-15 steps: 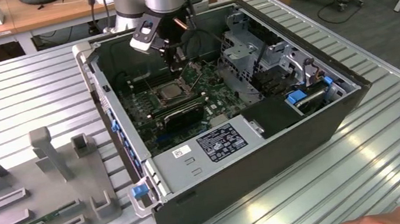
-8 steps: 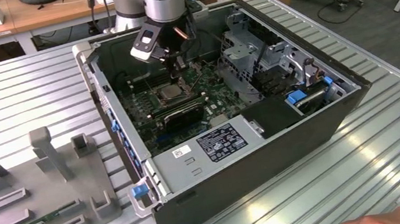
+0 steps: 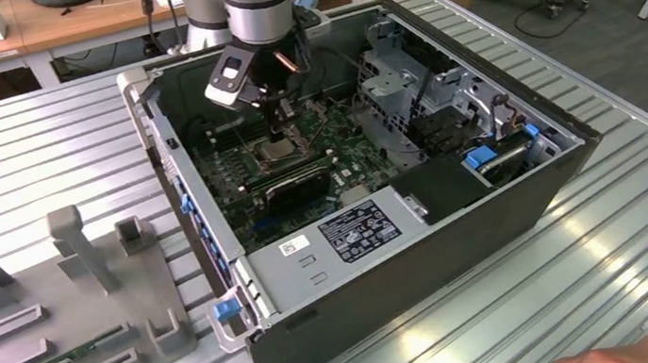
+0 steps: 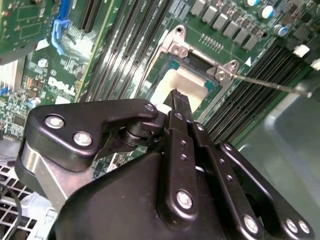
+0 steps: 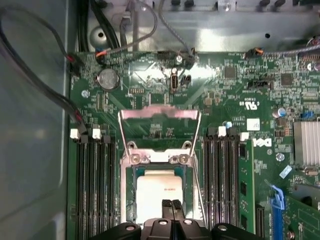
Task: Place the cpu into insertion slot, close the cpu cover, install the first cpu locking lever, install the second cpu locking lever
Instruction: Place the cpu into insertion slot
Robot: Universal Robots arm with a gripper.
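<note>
cpu [image 5: 160,192]: you see it lying in the insertion slot [image 5: 129,190] (memory slots [image 5: 95,190] flank it).
computer case [image 3: 436,251]: exterior view's centre; fixture plate [image 3: 63,313] at lower left.

Ribbed silver metal tabletop [image 3: 28,156] w/ glare nr front. Light wooden desks [image 3: 86,24] far, the exterior view's left; grey floor [image 3: 606,18] far, its right.

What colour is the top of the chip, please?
The chip is pale silvery grey, clearest in the first wrist view.
</note>
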